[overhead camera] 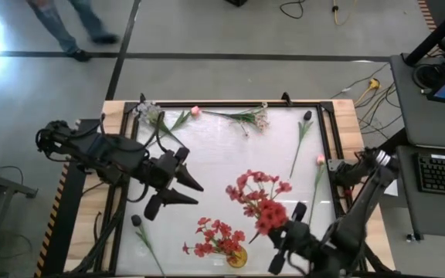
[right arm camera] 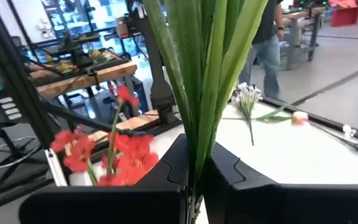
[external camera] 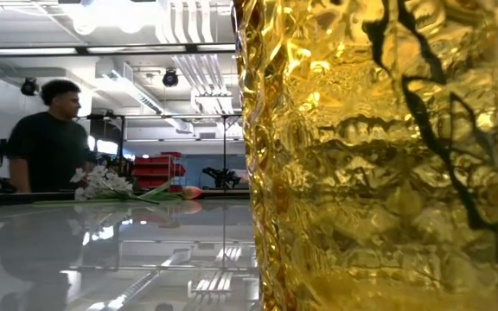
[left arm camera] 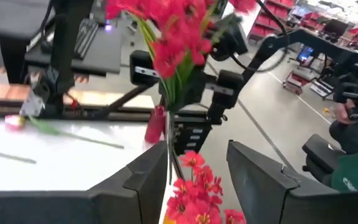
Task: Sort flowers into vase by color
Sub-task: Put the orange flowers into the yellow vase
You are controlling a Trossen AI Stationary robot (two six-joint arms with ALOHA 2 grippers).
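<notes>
Cut off at the low view's edges and filling its right half, a rippled amber glass vase (external camera: pixel 379 155), base and mouth unseen; blurred in the left wrist view, a bunch of red blossoms on green stems (left arm camera: pixel 166 43); cropped overhead in the right wrist view, blooms of clamped green stems (right arm camera: pixel 207 74).

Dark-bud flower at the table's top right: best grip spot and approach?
Grip the dark-bud flower mid-stem, from straight above, fingers closing across the stem. It lies flat, stem running roughly front to back, bud at the far end; the pink bud flower lies apart from it.
</notes>
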